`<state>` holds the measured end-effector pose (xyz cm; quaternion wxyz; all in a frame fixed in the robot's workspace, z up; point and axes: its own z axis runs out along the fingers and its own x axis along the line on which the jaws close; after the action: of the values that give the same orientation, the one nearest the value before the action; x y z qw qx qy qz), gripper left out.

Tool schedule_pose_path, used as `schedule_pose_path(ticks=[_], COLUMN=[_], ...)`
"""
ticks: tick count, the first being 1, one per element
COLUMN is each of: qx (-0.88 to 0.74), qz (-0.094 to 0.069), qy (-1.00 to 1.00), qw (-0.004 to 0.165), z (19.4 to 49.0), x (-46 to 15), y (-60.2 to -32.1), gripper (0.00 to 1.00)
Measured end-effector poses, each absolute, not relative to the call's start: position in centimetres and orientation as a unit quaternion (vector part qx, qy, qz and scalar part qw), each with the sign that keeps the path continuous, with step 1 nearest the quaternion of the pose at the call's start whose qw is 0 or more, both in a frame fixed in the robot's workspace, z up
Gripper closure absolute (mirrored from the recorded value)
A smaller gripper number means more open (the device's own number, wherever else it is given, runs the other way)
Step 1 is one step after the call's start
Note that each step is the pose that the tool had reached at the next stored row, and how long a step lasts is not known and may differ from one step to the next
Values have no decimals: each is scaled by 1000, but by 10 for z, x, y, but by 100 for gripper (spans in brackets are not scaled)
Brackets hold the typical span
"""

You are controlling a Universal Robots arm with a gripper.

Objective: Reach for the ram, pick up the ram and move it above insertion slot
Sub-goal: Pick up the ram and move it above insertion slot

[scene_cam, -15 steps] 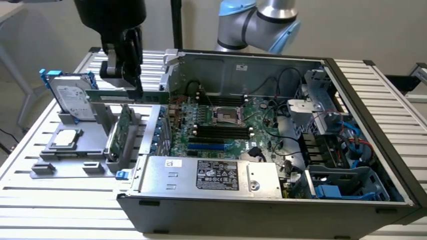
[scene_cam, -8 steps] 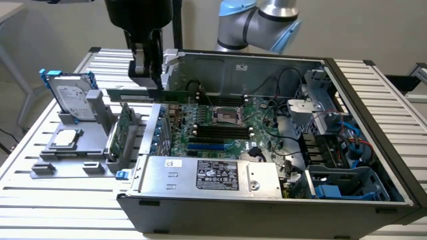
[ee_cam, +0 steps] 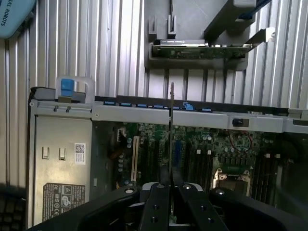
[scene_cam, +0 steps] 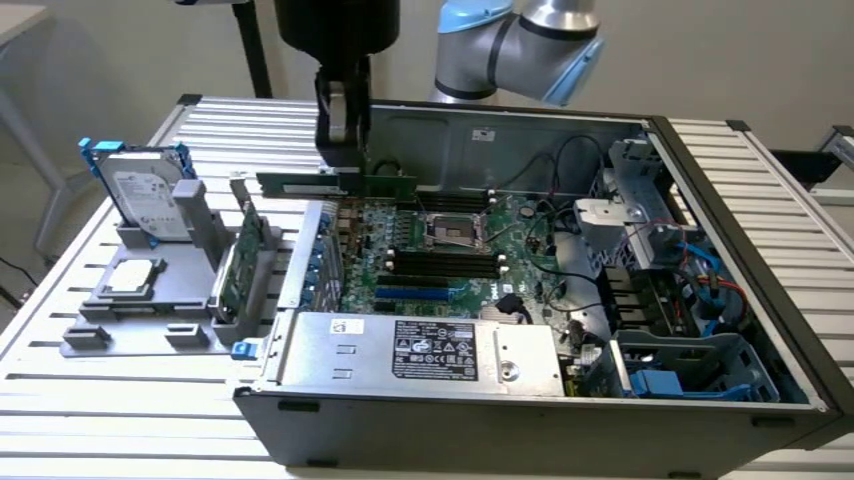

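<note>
The black gripper (scene_cam: 342,140) hangs over the open computer case (scene_cam: 747,250), at about 11 o'clock from the motherboard's (scene_cam: 441,250) centre in the exterior view. Its fingers are closed narrow on the ram (scene_cam: 334,183), a long, thin green board stick held level in the air above the motherboard's near-left region. In the wrist view the ram (ee_cam: 172,125) appears edge-on as a thin dark blade running out from between the two matte black fingers (ee_cam: 159,192). Below it lies the green motherboard with its dark parallel slots (scene_cam: 441,262) and a square metal socket (scene_cam: 451,232). At 9 o'clock from the case, on the ribbed metal counter (scene_cam: 80,400), a grey plastic stand (scene_cam: 147,300) carries a silver hard drive (scene_cam: 147,200) and an upright green card (scene_cam: 240,265)
</note>
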<state>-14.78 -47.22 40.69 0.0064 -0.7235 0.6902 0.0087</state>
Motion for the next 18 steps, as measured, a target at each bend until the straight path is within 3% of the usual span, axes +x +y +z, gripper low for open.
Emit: schedule_pose_path(ticks=[18], qx=[-724], qz=[9], qy=[690], qw=[6], z=[403], x=[-96], y=[-431], gripper=[87])
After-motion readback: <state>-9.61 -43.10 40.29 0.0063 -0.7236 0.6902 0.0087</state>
